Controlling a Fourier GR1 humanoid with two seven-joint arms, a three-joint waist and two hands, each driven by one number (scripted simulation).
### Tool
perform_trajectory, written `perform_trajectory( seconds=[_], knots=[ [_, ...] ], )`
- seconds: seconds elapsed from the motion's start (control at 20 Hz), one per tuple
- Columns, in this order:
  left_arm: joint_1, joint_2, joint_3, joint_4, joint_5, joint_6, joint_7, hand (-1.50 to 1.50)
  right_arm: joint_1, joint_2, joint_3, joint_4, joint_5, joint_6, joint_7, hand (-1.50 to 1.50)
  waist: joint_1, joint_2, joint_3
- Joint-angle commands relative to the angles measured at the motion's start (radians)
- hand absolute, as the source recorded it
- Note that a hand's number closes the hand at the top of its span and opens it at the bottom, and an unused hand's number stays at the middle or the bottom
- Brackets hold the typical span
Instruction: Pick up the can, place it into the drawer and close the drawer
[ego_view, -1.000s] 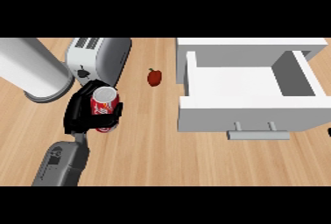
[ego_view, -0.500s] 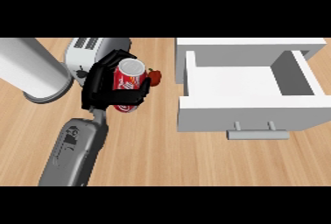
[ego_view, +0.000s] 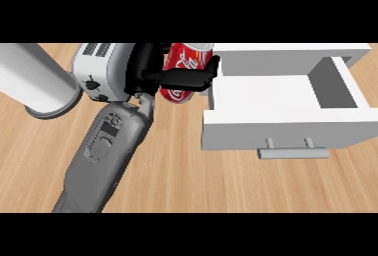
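Currently the left hand (ego_view: 166, 75) is positioned at roughly 11 o'clock from the centre of the head view, with its black fingers (ego_view: 188, 78) curled across the body of the can (ego_view: 184, 62) and clamping it against the palm. The can is red with white lettering, tilted so that its silver top points toward 12 o'clock and its base toward 6 o'clock; it is carried above the table (ego_view: 192, 175) and rests on no surface. The can sits just beside the left wall of the drawer (ego_view: 280, 117), at the 9 o'clock side of that wall, and has not entered the compartment. The drawer is white, pulled out toward 6 o'clock, and its interior is visible; a grey bar handle (ego_view: 293, 151) is mounted on its front panel at 6 o'clock. The grey left forearm (ego_view: 103, 150) runs from the lower edge of the view at about 7 o'clock up to the wrist, which lies just below the hand. A white toaster (ego_view: 100, 70) with slots on its upper face and a dark knob on its side stands directly at the 9 o'clock side of the hand, partly covered by it. A large pale cylinder (ego_view: 33, 80) with a grey rim lies farther out at 9 o'clock, close beside the toaster. The table surface is light wood with visible grain. The right hand does not appear in the view.
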Motion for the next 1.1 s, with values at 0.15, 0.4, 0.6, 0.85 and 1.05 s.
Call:
perform_trajectory(
  seconds=[0.15, 0.4, 0.6, 0.85, 1.05],
  knots=[
    [-0.264, -0.002, -0.063, 0.17, 0.033, 0.134, 0.067, 1.5, 0.032, -0.004, 0.002, -0.029, -0.008, 0.027, 0.002, -1.5, -0.012, 0.0, 0.0],
    [-0.401, -0.002, -0.061, 0.337, 0.101, 0.16, 0.034, 1.5, 0.002, -0.011, -0.015, -0.002, -0.013, 0.019, -0.009, -1.5, -0.018, 0.004, 0.0],
    [-0.458, -0.002, -0.041, 0.422, 0.139, 0.155, 0.011, 1.5, -0.013, -0.018, -0.026, 0.007, -0.021, 0.017, 0.012, -1.5, -0.013, 0.003, 0.0],
    [-0.553, -0.002, -0.125, 0.549, 0.213, 0.223, -0.01, 1.5, -0.017, 0.002, -0.01, 0.044, -0.001, 0.025, -0.037, -1.5, -0.027, 0.006, 0.001],
    [-0.641, -0.002, -0.115, 0.699, 0.266, 0.199, -0.077, 1.5, -0.088, -0.007, 0.019, 0.045, 0.028, -0.003, 0.015, -1.5, -0.044, 0.014, 0.001]
  ],
)
